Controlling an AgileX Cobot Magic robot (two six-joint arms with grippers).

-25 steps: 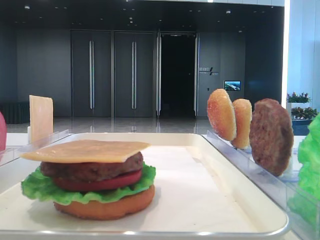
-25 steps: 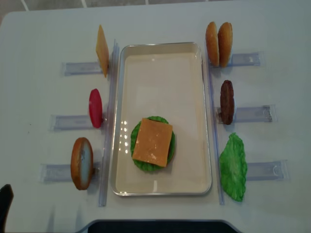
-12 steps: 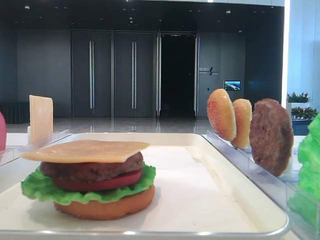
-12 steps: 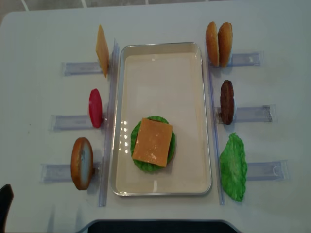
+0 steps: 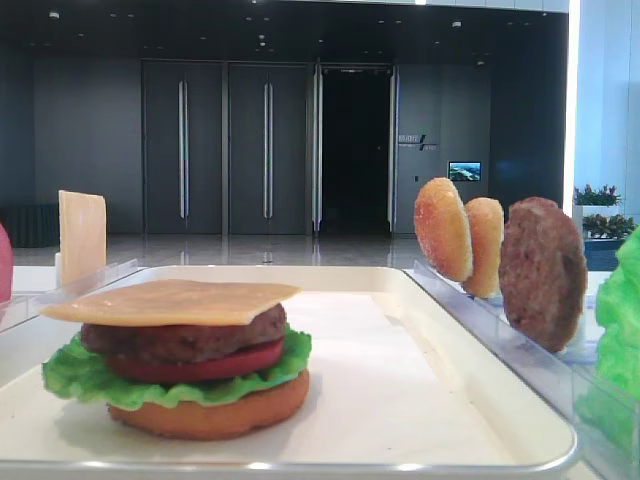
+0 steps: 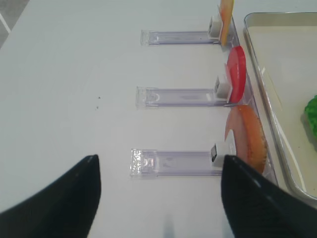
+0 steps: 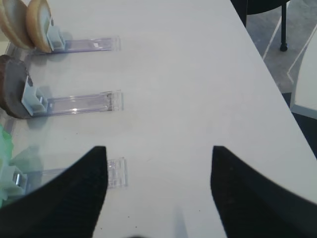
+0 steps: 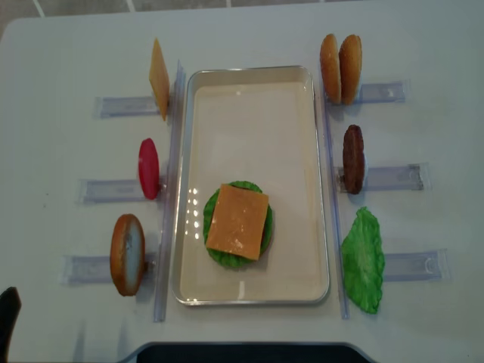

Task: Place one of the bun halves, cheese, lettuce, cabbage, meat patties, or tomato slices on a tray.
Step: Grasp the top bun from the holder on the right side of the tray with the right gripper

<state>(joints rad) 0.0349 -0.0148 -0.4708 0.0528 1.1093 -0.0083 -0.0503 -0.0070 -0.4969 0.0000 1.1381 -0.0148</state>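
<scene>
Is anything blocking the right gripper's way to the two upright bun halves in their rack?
Nothing visible does. The right gripper hangs open over bare table, empty. The bun halves stand up and to its left, past the upright meat patty in the nearer rack, which sits beside the path, not across it.

Glossy-rimmed tray (image 8: 321,189) (clear plastic racks (image 8: 389,178))

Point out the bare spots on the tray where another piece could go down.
The tray is bare across its whole far half, beyond the stacked burger. Narrow bare strips flank the burger and run along the near rim. Outside both long rims it is crowded with the clear racks that hold upright pieces.
</scene>
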